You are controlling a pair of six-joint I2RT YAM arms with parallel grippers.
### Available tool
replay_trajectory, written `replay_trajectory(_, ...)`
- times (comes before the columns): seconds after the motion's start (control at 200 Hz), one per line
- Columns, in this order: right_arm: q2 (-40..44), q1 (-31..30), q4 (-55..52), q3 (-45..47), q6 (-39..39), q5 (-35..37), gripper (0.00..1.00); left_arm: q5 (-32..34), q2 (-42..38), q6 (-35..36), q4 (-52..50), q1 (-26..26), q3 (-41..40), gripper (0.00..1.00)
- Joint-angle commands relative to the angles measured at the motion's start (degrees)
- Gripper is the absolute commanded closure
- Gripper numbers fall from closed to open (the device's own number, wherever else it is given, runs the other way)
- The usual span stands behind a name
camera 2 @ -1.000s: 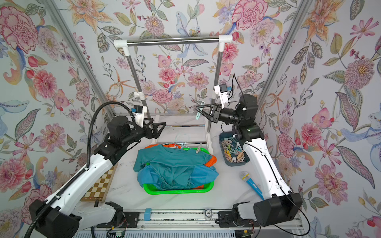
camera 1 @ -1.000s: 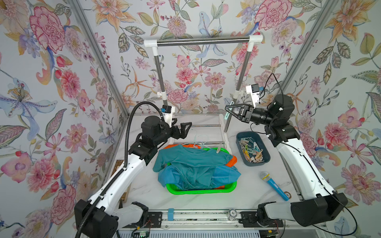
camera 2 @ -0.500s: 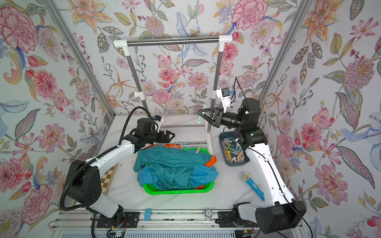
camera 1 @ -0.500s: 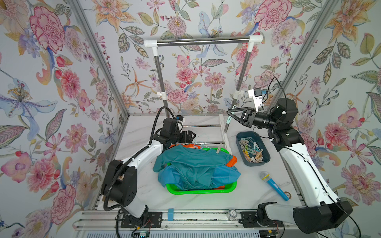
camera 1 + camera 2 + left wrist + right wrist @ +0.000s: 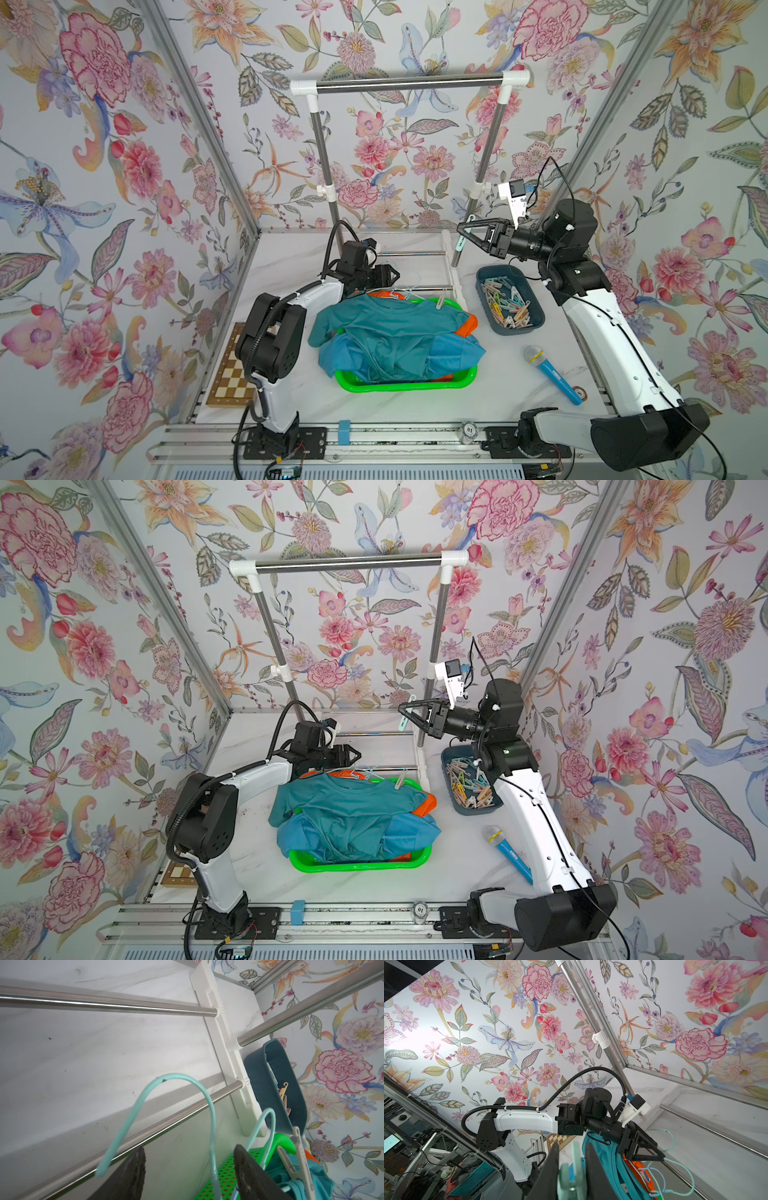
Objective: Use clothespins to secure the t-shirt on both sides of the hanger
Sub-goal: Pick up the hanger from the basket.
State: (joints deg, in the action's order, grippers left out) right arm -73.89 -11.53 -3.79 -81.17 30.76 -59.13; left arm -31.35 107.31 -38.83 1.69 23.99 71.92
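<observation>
Presently, item by item.

**Top views.** The teal t-shirt (image 5: 390, 328) is draped on a pale wire hanger (image 5: 409, 291). It lies across the green basket (image 5: 399, 384) mid-table, over other garments. One beige clothespin (image 5: 439, 303) already bites the shoulder on the right arm's side, and the other shoulder is bare. Spare clothespins (image 5: 509, 305) are heaped in the blue-grey bin (image 5: 490, 272), near the basket. The right gripper (image 5: 462, 232) is raised above the bin, clamped on a mint clothespin (image 5: 459, 246). The left gripper (image 5: 353, 754) sits low at the hanger's hook end.

**Left wrist.** The left gripper's jaws stand apart with the hook wire (image 5: 209, 1105) passing between them. Contact cannot be told.

**Right wrist.** The mint clothespin (image 5: 576, 1159) is pinched between the dark fingers (image 5: 550, 1167).

**Handling, judged.**
- **Pins:** light, stiff and sprung, probably slick. Squeeze the tail ends so the mouth opens.
- **Shirt:** soft and limp, apt to slide on thin wire.
- **Hanger:** light and springy. Steady it at the hook.

**Surface and room.** The table (image 5: 415, 409) is white, marble-look and smooth. A steel rack (image 5: 409, 82) stands at the back, and floral walls (image 5: 104, 166) close in on three sides. A toy microphone (image 5: 550, 376) and a chessboard (image 5: 228, 378) lie at the margins.
</observation>
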Motion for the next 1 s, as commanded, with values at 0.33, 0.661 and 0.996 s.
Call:
replay_trajectory(0.33,-0.78,0.04,-0.17,1.14,-1.06,0.18,0.84,-2.31,3.06,-1.73,3.12,-0.52,4.71,0.66)
replay_trajectory(0.661,-1.13,-0.32,0.28,1.07,-0.70,0.26,0.84,-0.58,2.03,0.15,0.35,-0.52,5.09,0.63)
replay_trajectory(0.996,-0.92,-0.34,0.21,0.99,-0.64,0.25,0.84,-2.57,3.49,-2.63,4.37,-0.36,2.72,0.73)
